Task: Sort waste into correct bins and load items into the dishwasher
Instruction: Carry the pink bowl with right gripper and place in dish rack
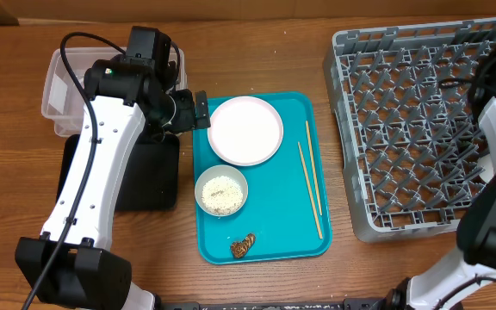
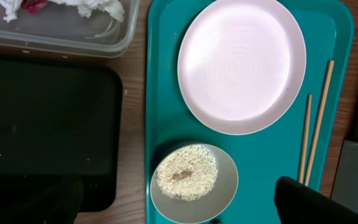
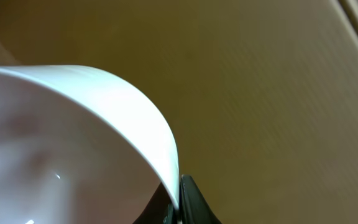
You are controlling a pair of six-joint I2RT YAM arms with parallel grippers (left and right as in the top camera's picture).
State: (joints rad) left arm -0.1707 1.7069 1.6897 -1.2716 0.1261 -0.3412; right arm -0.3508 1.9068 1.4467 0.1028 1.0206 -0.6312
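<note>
Overhead: grey dish rack [image 1: 420,129] stands well right of the left end effector [image 1: 201,112]. Teal tray [image 1: 274,215] is just beside that end effector, which hangs fully released at the tray edge. Pink plate [image 1: 245,129] is nearest, so probably the next pick. Right end effector [image 3: 179,204] is clenched on a white dish [image 3: 73,143] at its rim; a thin-edge pinch likely suits slotting between pegs. Rice bowl [image 2: 227,183] and chopsticks [image 1: 309,189] are untouched.

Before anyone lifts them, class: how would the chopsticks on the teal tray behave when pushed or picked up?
The chopsticks look thin and wooden, so probably light and stiff. Lying flat on the smooth teal tray, they could skid or roll when nudged. They lie apart, so one pinch may miss one.
</note>
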